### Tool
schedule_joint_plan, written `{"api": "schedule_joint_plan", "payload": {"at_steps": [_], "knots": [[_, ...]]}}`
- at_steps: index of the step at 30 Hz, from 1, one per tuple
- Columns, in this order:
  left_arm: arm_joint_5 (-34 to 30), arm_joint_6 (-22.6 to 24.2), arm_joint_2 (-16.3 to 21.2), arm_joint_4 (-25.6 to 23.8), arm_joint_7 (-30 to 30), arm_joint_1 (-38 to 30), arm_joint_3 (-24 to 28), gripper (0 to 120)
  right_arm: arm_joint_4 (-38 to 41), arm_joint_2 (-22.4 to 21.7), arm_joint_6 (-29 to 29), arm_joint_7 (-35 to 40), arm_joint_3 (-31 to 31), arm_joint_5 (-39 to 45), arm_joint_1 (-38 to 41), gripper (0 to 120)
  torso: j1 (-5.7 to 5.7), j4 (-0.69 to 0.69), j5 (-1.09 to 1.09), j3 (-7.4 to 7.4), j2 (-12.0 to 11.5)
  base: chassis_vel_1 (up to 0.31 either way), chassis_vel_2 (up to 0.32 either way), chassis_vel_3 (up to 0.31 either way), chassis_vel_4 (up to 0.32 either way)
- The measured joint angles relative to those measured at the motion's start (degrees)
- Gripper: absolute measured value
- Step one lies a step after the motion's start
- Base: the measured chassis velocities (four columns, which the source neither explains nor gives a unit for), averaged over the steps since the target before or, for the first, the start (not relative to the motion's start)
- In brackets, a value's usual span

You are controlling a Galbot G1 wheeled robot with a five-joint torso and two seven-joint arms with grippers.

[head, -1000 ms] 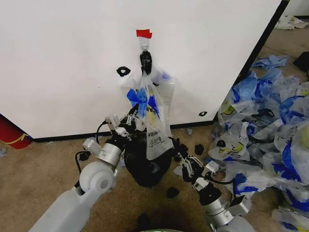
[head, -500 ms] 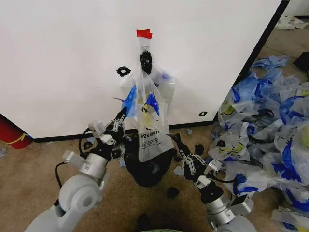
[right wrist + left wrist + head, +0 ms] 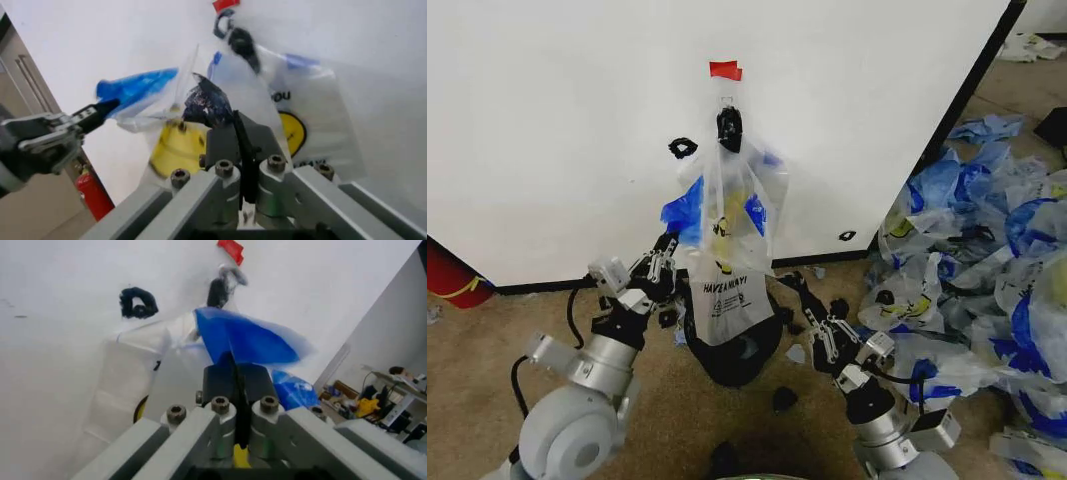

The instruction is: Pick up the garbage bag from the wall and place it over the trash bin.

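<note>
The garbage bag (image 3: 727, 255) hangs from a small hook on the wall (image 3: 557, 130), under red tape (image 3: 724, 69). It is translucent white with a yellow face and blue handles. My left gripper (image 3: 667, 248) is shut on one blue handle (image 3: 247, 337) and holds it out to the bag's left side. My right gripper (image 3: 789, 283) is at the bag's lower right edge, shut on a dark crumpled scrap. The black trash bin (image 3: 739, 358) stands on the floor right under the bag, partly hidden by it.
A heap of blue-and-white bags (image 3: 987, 260) covers the floor to the right. Black scraps (image 3: 785, 398) lie around the bin. A red object (image 3: 452, 275) sits at the wall's foot on the far left. Brown carpet lies between.
My left gripper has drawn the blue handle to the left and up, spreading the bag. My right gripper has stayed by the bag's right edge. The bag still hangs on the hook.
</note>
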Motion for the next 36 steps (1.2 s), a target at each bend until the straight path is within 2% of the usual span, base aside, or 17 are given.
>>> {"api": "schedule_joint_plan", "payload": {"at_steps": [8,21,23,24,26,32,34,36], "knots": [[0.68,-0.20,0.07,-1.14,-0.17,1.67,-0.84,0,0.18,0.13,0.02,0.03,0.30,-0.12,-0.15,0,0.00,-0.01,0.00,0.00,0.00,0.000,0.000,0.000,0.000],[0.28,0.05,0.18,0.52,-0.60,-1.74,0.51,0,0.43,-0.59,-0.41,1.60,2.68,-1.00,0.30,0,0.00,0.00,0.00,0.01,0.00,0.000,0.000,0.000,0.000],[0.24,0.20,0.36,0.68,-0.60,-2.23,0.62,0,0.83,-0.73,-0.65,2.03,3.06,-1.08,0.27,3,0.00,-0.01,0.00,0.01,0.00,0.000,0.000,0.000,0.000],[0.22,0.31,0.58,0.94,-0.60,-2.64,0.77,0,1.56,-0.95,-1.17,2.63,3.45,-1.10,0.11,12,0.00,-0.01,0.01,0.01,0.00,0.000,0.000,0.000,0.000],[0.21,0.34,0.74,1.26,-0.60,-2.97,0.99,0,2.43,-1.21,-1.75,3.03,3.86,-1.03,-0.13,15,0.00,-0.01,0.00,0.01,0.00,0.000,0.000,0.000,0.000],[0.39,0.37,0.01,2.76,-0.50,-4.28,2.94,0,5.72,-3.10,-4.17,4.07,6.37,-2.35,-1.13,41,0.00,-0.01,0.00,0.01,0.00,0.000,0.000,0.000,0.000],[0.43,0.37,-0.12,2.99,-0.49,-4.45,3.15,0,5.87,-3.36,-4.40,4.29,6.38,-2.57,-1.17,45,0.00,-0.01,0.00,0.01,0.00,0.000,0.000,0.000,0.000],[0.46,0.34,-0.24,3.23,-0.48,-4.68,3.38,0,6.00,-3.75,-4.93,4.47,6.37,-3.21,-1.39,53,0.00,-0.01,0.00,0.01,0.00,0.000,0.000,0.000,0.000]]}}
